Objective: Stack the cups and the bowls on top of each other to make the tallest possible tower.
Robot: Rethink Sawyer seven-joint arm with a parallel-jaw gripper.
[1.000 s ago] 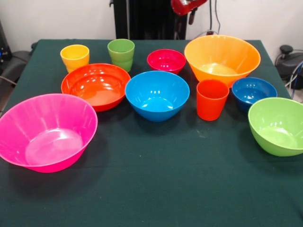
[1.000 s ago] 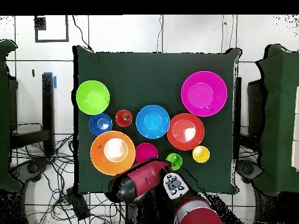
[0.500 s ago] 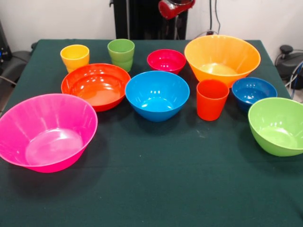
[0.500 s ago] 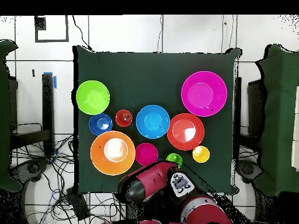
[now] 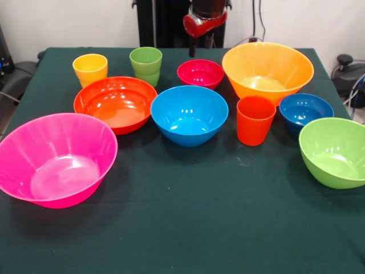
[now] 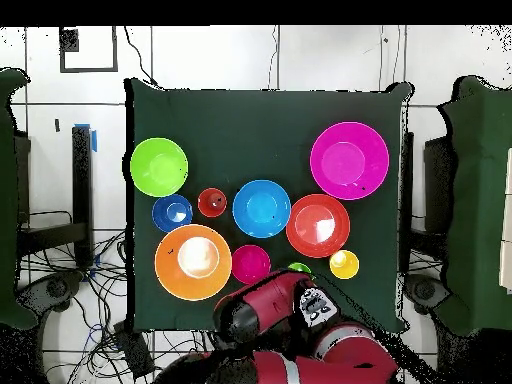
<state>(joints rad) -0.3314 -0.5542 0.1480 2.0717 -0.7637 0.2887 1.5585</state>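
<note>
I'm hovering the gripper behind the magenta bowl, nothing stacked yet; can't tell its state.

Seen from the front, all stand on the table. Along the far edge, left to right: corner cup, second cup, small bowl, large bowl. Before them, a second row: shallow bowl before the two cups, middle bowl just right of it, third cup, then little bowl before the large bowl. Nearer still, the biggest bowl sits at the left edge and the last bowl at the right edge.
</note>
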